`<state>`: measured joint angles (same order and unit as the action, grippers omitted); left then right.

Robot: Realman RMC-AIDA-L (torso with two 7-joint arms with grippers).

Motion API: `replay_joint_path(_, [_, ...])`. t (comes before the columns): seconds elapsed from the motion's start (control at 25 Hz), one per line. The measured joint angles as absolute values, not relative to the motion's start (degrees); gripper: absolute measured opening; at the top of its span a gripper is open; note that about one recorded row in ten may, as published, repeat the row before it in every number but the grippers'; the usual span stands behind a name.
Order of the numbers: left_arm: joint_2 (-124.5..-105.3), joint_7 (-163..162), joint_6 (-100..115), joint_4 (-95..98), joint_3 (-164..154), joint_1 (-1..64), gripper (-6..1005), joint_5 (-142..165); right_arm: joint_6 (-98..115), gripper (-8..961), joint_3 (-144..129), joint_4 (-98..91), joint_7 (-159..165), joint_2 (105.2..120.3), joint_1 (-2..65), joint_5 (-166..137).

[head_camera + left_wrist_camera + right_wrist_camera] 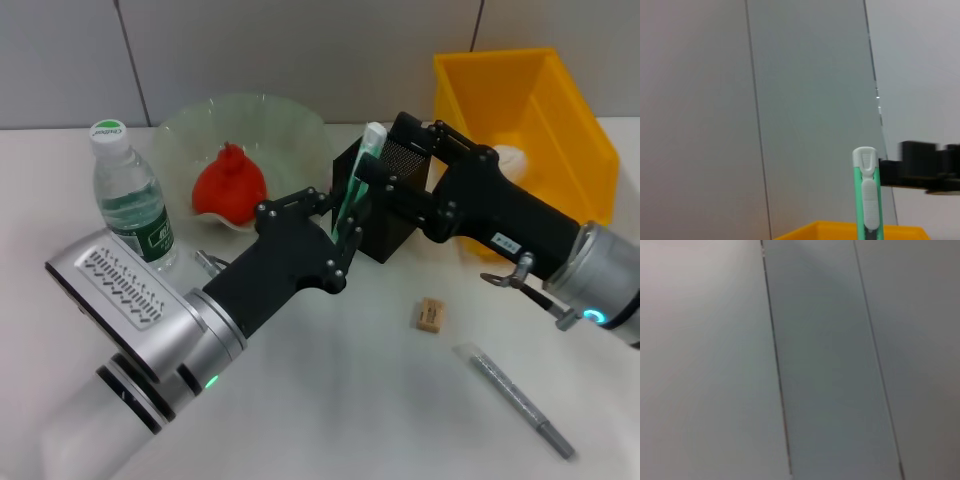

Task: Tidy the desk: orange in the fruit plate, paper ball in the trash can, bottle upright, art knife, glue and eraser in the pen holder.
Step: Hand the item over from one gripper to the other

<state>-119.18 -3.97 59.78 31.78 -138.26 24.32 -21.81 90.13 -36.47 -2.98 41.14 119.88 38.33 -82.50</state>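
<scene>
The black pen holder is half hidden behind both arms, so its inside can't be made out. The left gripper is clamped on the green art knife, upright in the air. The right gripper is in the air too; it is open, not gripping. The fruit plate holds a red-orange fruit; the yellow trash can holds something white. The bottle stands upright, label unreadable. On the table lie the eraser and a grey stick.
</scene>
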Motion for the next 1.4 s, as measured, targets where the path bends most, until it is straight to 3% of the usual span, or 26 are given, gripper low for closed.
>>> replay_joint_path(1.08, [-119.18, -2.7, 58.0, 31.7, -138.6, 24.4, 195, -23.1, 86.0, 632, -34.4, 5.4, 32.4, 119.88, 41.4, -79.2])
replay_joint_path(1.4, [-119.18, -2.7, 58.0, 31.5, -138.6, 24.7, 196, -23.3, 85.8, 500, -34.3, 5.5, 32.4, 119.88, 41.4, -79.3])
